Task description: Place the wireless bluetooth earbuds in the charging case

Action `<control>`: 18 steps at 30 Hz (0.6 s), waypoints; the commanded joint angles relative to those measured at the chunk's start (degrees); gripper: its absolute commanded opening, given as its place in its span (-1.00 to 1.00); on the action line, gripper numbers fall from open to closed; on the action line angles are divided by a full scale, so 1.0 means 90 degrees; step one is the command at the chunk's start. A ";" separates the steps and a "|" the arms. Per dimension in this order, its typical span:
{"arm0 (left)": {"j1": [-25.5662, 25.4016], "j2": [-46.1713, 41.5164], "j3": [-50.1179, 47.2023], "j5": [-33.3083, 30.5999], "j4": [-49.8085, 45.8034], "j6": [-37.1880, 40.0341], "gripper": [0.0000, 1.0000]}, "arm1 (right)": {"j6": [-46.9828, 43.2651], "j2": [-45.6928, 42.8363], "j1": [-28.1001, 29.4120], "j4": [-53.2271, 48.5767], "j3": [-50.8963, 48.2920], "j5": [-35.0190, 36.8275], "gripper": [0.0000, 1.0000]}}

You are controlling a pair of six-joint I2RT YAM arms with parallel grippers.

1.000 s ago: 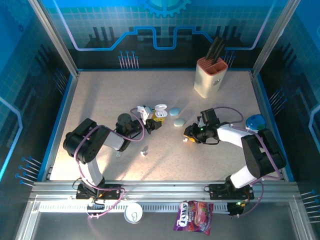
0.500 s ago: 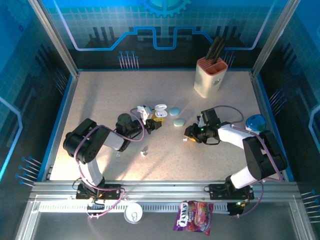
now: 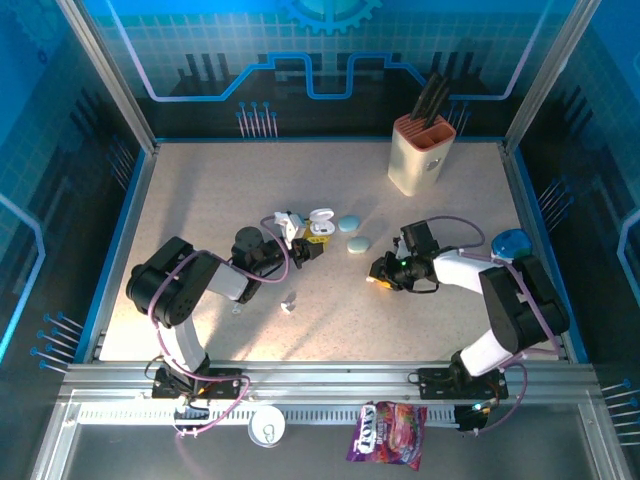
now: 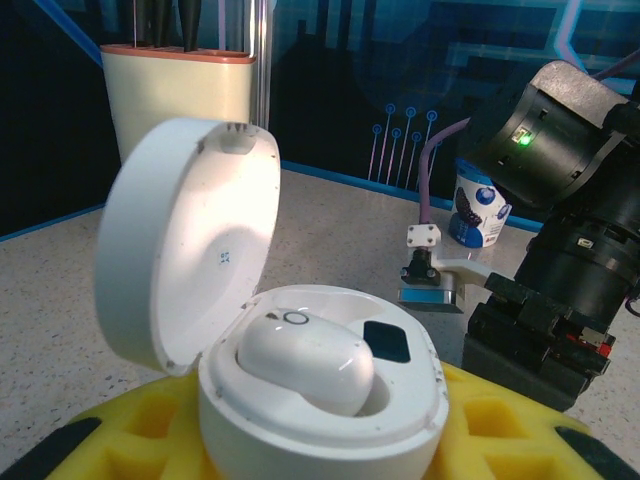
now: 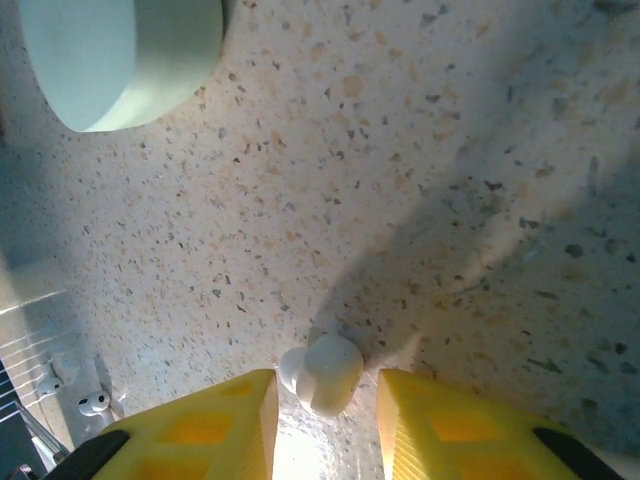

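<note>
Left gripper [image 4: 320, 425] clamps open white case [image 4: 190, 240]; seated earbud [image 4: 305, 360] lies flat, long axis 10-to-4. Right gripper [image 5: 325, 392] narrow, astride loose earbud [image 5: 330, 370] on table [image 5: 400, 150], stub toward 9, sliver of gap at 3.

One camera overlooks the table [image 3: 200, 200]; two wrist cameras peer close.

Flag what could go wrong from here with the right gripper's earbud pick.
The white earbud sits at the tips of the right gripper; being glossy, it could squirt out. The open charging case in the left gripper holds a seated earbud; the free slot is small, so misalignment seems likely.
</note>
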 commanded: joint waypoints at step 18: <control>0.0037 -0.0007 -0.0132 0.0051 0.0177 0.0010 -0.44 | -0.1807 -0.0929 0.0242 -0.1313 0.0645 0.1226 -0.57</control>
